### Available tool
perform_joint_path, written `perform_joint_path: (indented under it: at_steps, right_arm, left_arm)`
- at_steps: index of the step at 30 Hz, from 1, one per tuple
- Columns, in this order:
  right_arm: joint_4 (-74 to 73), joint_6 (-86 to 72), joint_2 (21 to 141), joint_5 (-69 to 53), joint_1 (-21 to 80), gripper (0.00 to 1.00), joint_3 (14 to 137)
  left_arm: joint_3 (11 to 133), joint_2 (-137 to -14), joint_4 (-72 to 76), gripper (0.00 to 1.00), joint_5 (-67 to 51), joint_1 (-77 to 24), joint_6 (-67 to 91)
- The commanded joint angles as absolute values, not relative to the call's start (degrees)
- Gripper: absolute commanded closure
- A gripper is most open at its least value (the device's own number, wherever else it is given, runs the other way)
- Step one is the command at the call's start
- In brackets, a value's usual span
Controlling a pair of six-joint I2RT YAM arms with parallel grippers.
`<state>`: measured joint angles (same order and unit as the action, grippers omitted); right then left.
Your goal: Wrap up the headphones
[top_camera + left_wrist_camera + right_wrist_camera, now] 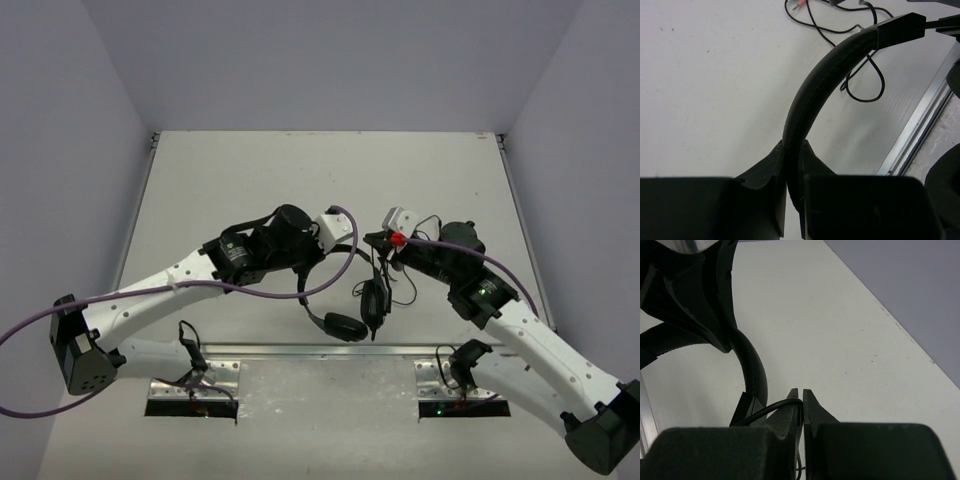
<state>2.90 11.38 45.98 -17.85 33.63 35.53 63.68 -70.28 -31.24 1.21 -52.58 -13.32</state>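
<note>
The black headphones hang between my two grippers, above the table. In the top view one earcup (pixel 345 327) sits low near the front rail and the other earcup (pixel 375 300) hangs just right of it. My left gripper (pixel 303 272) is shut on the curved headband (pixel 810 100), seen clamped at the fingertips in the left wrist view (pixel 792 150). My right gripper (pixel 375 240) is shut on the thin black cable (pixel 775 407), which passes between its tips (pixel 802 395). Loose cable loops (pixel 412 290) lie on the table under the right arm. The headband (pixel 752 370) also shows beside the right fingers.
A metal rail (pixel 330 350) runs along the table's near edge, just below the hanging earcups. A thick purple robot cable (pixel 200 285) arcs over the left arm. The white table (pixel 250 180) is walled at the back and on both sides.
</note>
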Motion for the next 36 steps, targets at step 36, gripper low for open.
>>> perform_joint_path:
  at_steps: [36]
  right_arm:
    - [-0.79,6.14,58.01,-3.35,36.74,0.99,51.24]
  left_arm:
    - [67.59,-69.54,-31.03,1.0,12.0,-52.47,-8.78]
